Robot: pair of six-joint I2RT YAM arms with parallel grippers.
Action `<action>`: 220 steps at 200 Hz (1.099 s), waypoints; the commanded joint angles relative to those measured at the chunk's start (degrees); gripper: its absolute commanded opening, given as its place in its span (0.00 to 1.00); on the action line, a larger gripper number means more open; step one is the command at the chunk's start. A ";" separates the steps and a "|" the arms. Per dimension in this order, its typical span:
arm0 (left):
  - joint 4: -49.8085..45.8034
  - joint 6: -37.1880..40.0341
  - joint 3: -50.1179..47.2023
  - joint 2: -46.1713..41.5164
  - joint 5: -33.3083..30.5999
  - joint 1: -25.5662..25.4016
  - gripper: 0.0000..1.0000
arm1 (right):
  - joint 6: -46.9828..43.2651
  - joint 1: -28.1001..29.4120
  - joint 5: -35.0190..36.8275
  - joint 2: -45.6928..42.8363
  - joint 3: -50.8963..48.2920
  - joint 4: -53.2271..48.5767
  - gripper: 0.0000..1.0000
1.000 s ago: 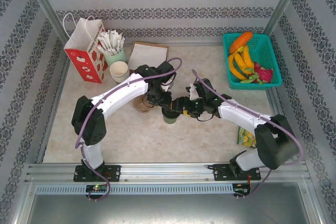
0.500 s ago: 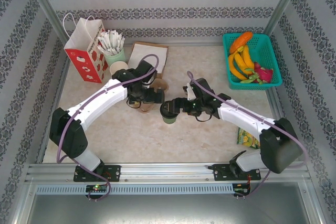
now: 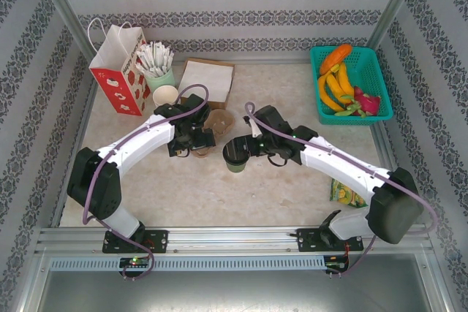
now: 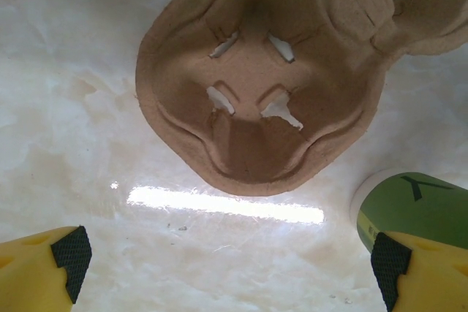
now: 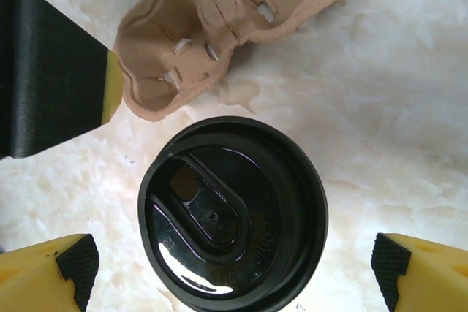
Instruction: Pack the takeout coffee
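Left gripper (image 4: pixel 230 262): the fingers are spread wide and nothing is held; bare table (image 4: pixel 80 144) is seen between the pads (image 4: pixel 72 252).
Right gripper (image 5: pixel 232 264): the fingers are spread wide and nothing is gripped.
Coffee (image 3: pixel 235 157): it is stood upright on the table, between the right fingers.
Lid (image 5: pixel 232 213): black and round, it is fitted on the coffee; a gap is left between its rim and each right pad (image 5: pixel 77 261), so neither pad is touched.
Coffee, left wrist view: its green wall (image 4: pixel 417 206) is seen just beyond one left pad; whether that pad is touched cannot be told.
Carrier (image 4: pixel 256 85): brown moulded pulp, it is laid flat on the table ahead of the left fingertips and apart from them; its near pocket is lined up between the left fingers, and slits are cut in the pocket floor.
Carrier, right wrist view: it is seen ahead of the right fingertips, beyond the lid and near it.
Top view: the two grippers are pointed toward each other, the left one at the carrier and the right one at the coffee.
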 commanded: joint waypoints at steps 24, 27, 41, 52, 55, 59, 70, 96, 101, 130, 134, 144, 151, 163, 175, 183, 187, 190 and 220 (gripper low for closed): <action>2.84 -1.11 -1.10 0.41 2.32 0.09 1.00 | -1.59 1.93 3.67 2.93 2.97 -2.68 0.98; 2.98 -1.03 -1.17 0.53 2.48 0.05 1.00 | -1.55 1.97 3.58 3.04 3.06 -2.64 0.98; 3.47 -0.93 -1.43 0.60 3.20 -0.05 1.00 | -1.59 2.25 3.03 3.86 3.50 -2.73 0.98; 3.90 -0.92 -1.70 0.67 3.64 -0.08 1.00 | -1.50 2.58 3.00 4.59 3.78 -2.71 0.98; 3.99 -0.93 -1.72 0.79 3.70 -0.16 1.00 | -1.50 2.64 3.11 4.70 3.82 -2.72 0.98; 4.01 -0.93 -1.76 0.83 3.84 -0.17 1.00 | -1.48 2.78 3.23 4.89 3.86 -2.73 0.98; 4.02 -0.84 -1.72 1.17 4.00 -0.35 1.00 | -1.40 3.03 3.34 5.38 4.03 -2.65 0.98; 4.12 -0.78 -1.72 1.64 4.33 -0.61 1.00 | -1.56 3.60 4.03 6.72 4.12 -2.70 0.98; 4.09 -0.83 -1.63 1.72 4.40 -0.72 1.00 | -1.61 3.71 4.13 6.95 4.12 -2.72 0.98; 4.00 -0.49 -1.37 2.24 4.56 -1.03 1.00 | -0.75 3.99 6.19 8.66 3.45 -3.12 0.97; 4.02 -0.49 -1.37 2.25 4.57 -1.07 1.00 | -0.59 3.92 6.45 8.92 3.30 -3.22 0.95; 4.01 -0.56 -1.36 2.45 4.58 -1.18 1.00 | -0.24 3.92 6.83 9.62 2.61 -3.65 0.91; 4.00 -0.59 -1.45 2.43 4.66 -1.31 1.00 | -0.18 4.00 6.38 10.01 2.01 -3.81 0.89; 4.05 -0.62 -1.44 2.61 4.88 -1.48 1.00 | 0.13 4.21 5.90 10.31 0.82 -3.42 0.88; 4.09 -0.62 -1.30 2.70 4.93 -1.66 1.00 | 0.48 4.24 5.05 10.09 -0.28 -2.64 0.87; 4.01 -0.56 -1.11 2.78 5.00 -1.78 1.00 | 0.87 4.18 4.72 10.02 -0.61 -2.33 0.86; 3.98 -0.50 -0.96 2.84 4.94 -1.76 1.00 | 0.81 4.24 4.50 9.88 -0.70 -2.14 0.85; 3.94 -0.49 -0.84 2.87 4.86 -1.75 1.00 | 0.87 4.19 4.35 9.93 -0.71 -2.07 0.85; 3.87 -0.59 -0.40 1.87 3.24 -1.76 1.00 | -0.17 3.92 4.07 9.85 0.26 -2.19 0.79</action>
